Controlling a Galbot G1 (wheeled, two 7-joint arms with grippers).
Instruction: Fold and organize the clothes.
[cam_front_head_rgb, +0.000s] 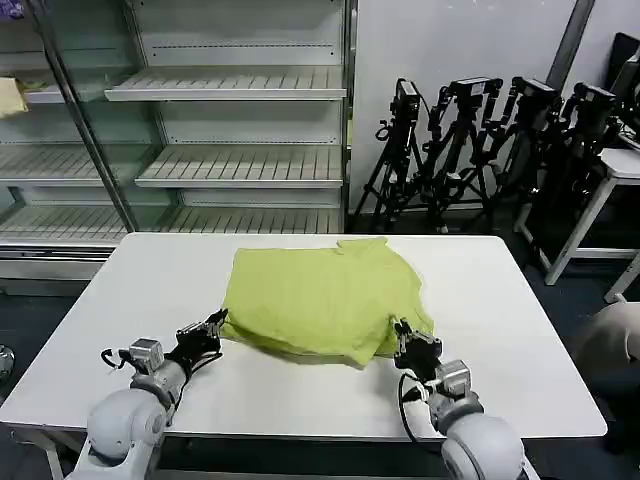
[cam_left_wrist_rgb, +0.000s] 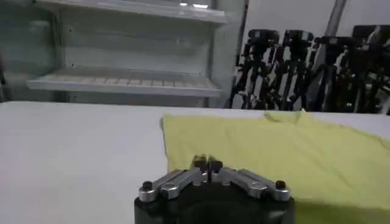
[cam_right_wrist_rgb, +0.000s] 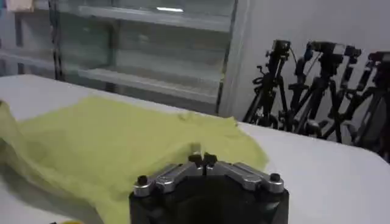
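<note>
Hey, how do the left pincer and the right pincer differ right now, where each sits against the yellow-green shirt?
The left pincer sits at the T-shirt's near-left corner, where the cloth is lifted off the table; the right pincer sits at the near-right corner, beside a doubled-over, raised edge. The left pincer holds the cloth edge; the right pincer presses up against it. Both have fingertips closed together and are held above the white table.

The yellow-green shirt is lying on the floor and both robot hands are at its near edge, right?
Not quite. The T-shirt is lying on the white table, not the floor, as the head view shows. The rest holds: the left gripper and the right gripper are both at its near edge.
</note>
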